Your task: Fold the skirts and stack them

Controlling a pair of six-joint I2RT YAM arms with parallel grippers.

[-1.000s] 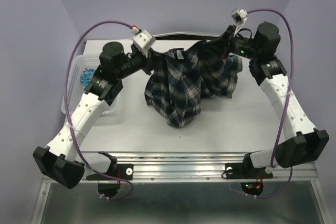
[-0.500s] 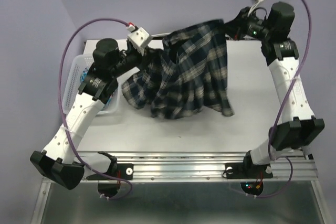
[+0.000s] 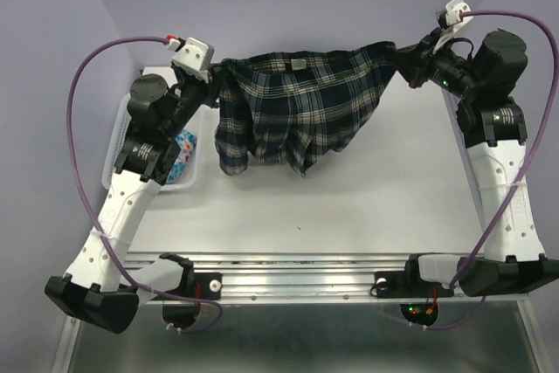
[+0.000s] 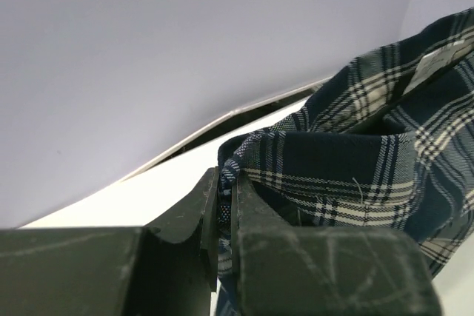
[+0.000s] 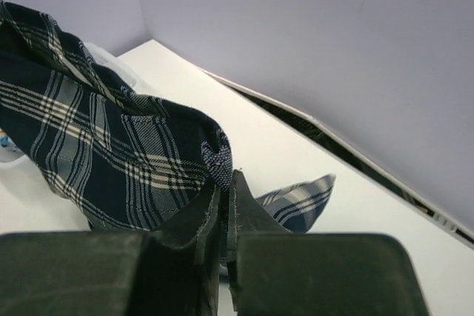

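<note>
The dark plaid skirt (image 3: 297, 107) hangs stretched in the air between both arms, above the back of the table, its hem drooping toward the table top. My left gripper (image 3: 217, 69) is shut on its left waist corner, where the plaid skirt (image 4: 348, 160) is pinched between the jaws of the left gripper (image 4: 224, 183). My right gripper (image 3: 409, 57) is shut on the right corner; the plaid skirt (image 5: 111, 153) bunches at the tips of the right gripper (image 5: 224, 183). A bit of the blue floral skirt (image 3: 183, 148) shows in the basket, mostly hidden by my left arm.
The white lattice basket (image 3: 122, 141) stands at the table's left edge under my left arm. The purple back wall is close behind the raised skirt. Purple cables loop over both arms.
Both grippers have risen and moved apart, left one leftward, right one rightward. The plaid skirt went from a bunched heap to spread out and lifted off the table.
</note>
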